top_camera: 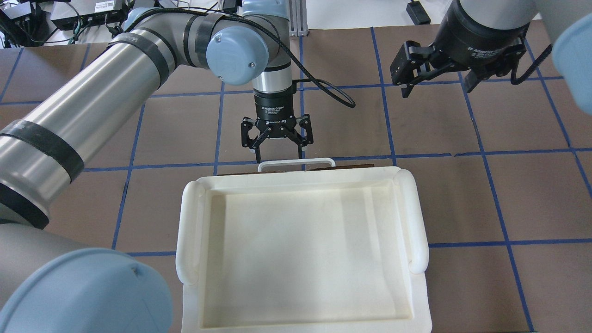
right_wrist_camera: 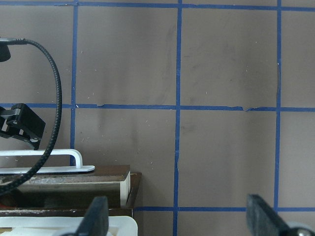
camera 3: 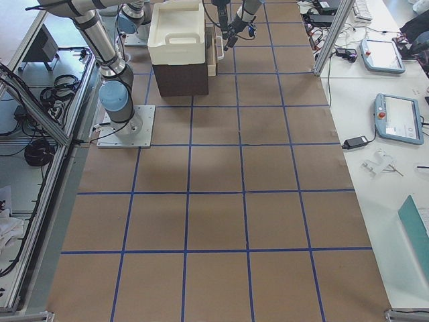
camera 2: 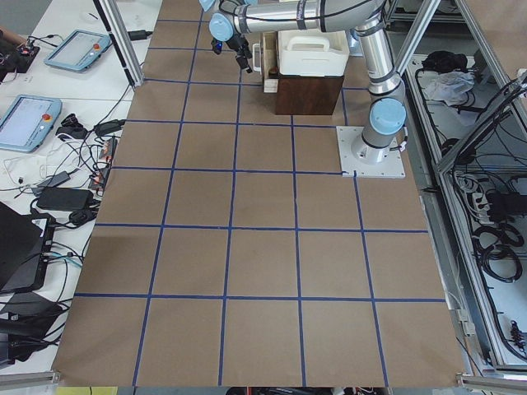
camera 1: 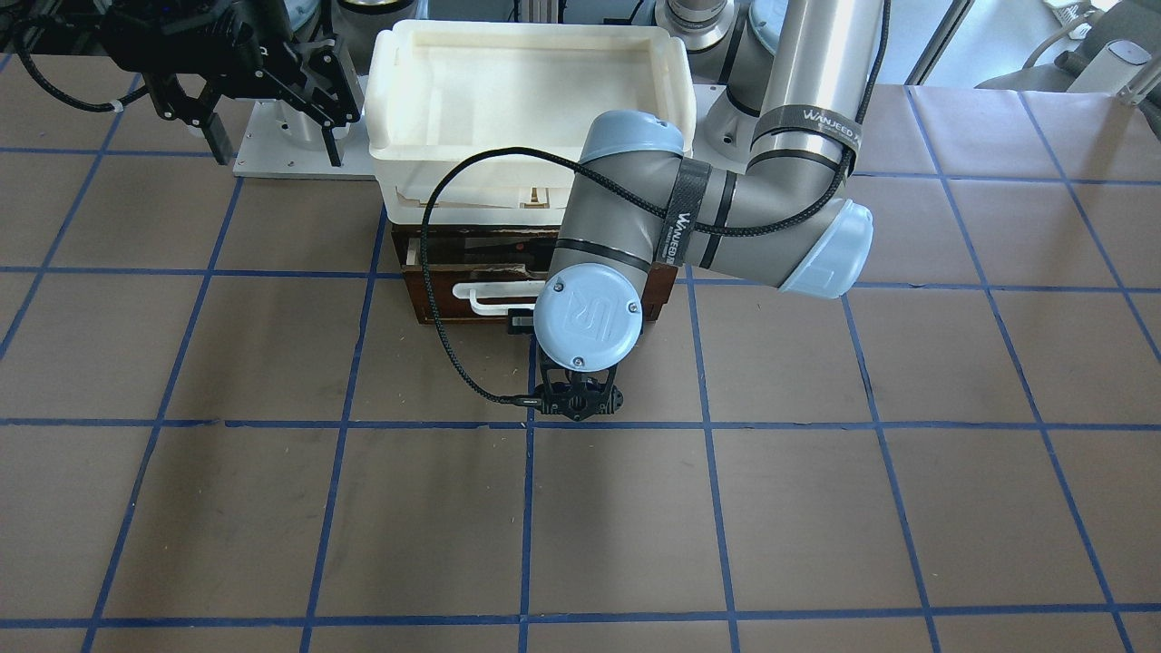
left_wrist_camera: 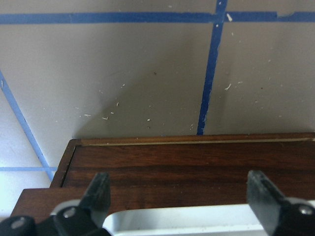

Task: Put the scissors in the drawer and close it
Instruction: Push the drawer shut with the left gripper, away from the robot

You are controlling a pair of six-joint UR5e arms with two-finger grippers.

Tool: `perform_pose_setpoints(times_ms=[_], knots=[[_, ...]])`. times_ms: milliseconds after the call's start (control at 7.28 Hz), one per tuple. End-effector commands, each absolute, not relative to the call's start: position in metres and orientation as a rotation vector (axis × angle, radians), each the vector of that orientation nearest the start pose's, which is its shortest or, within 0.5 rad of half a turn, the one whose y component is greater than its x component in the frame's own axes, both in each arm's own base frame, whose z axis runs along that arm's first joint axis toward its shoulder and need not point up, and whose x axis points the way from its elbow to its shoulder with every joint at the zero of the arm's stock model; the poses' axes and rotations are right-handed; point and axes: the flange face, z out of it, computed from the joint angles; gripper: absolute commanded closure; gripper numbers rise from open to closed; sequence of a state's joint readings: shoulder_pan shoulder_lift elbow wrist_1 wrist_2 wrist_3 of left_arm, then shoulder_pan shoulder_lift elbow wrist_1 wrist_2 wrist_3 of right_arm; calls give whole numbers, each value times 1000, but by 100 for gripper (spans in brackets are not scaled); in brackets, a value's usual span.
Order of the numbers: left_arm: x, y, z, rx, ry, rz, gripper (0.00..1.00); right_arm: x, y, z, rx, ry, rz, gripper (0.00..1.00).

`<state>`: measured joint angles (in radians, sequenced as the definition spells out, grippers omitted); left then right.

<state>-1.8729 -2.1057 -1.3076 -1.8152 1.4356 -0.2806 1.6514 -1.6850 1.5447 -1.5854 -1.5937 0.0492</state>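
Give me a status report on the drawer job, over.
Left claw open at the white handle. Right claw open, off to the side. Scissors seem inside; drawer partly open. Nothing blocking seen.

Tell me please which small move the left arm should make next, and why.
Probably push the drawer shut: it stands partly out, with the scissors likely inside. The left pincer is open at the white handle, so pressing inward seems enough.
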Motion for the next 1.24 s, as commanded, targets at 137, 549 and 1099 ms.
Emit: perform_pose_setpoints(times_ms=[137, 549, 1099], knots=[[-323, -538, 276, -27, 2964, 912, 0, 168, -441, 557, -41, 3143, -243, 0], [-322, -527, 278, -27, 2973, 941, 0, 169, -441, 556, -41, 3140, -240, 0], [-324, -524, 279, -34, 2986, 958, 0, 172, -441, 556, -42, 3128, -245, 0]])
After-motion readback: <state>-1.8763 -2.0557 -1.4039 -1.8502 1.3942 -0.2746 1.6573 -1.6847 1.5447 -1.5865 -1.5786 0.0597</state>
